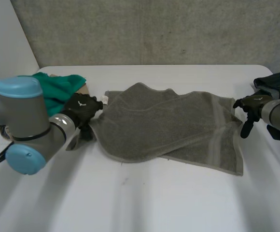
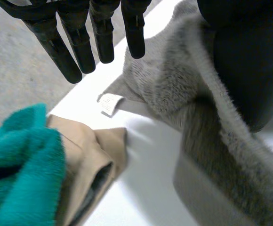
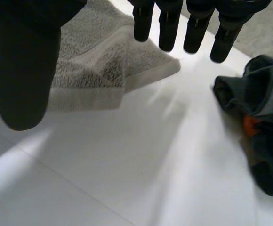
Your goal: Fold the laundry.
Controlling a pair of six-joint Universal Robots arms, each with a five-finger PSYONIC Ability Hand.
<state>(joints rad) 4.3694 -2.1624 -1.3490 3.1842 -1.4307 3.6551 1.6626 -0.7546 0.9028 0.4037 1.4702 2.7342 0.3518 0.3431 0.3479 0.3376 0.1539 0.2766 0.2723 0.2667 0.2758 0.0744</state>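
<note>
Flanking the grey towel (image 1: 169,125), left hand (image 1: 82,108) and right hand (image 1: 250,107), fingers straight, empty.

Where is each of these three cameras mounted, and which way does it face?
Head view: between and behind the arms, looking down at the white table and grey towel; both arms, left hand, right hand show.
Left wrist view: on that wrist, along the palm toward the towel's edge, teal cloth, tan cloth; own fingers show.
Right wrist view: on that wrist, toward the towel's corner and a dark garment; own fingers show.
All three share the towel.
</note>
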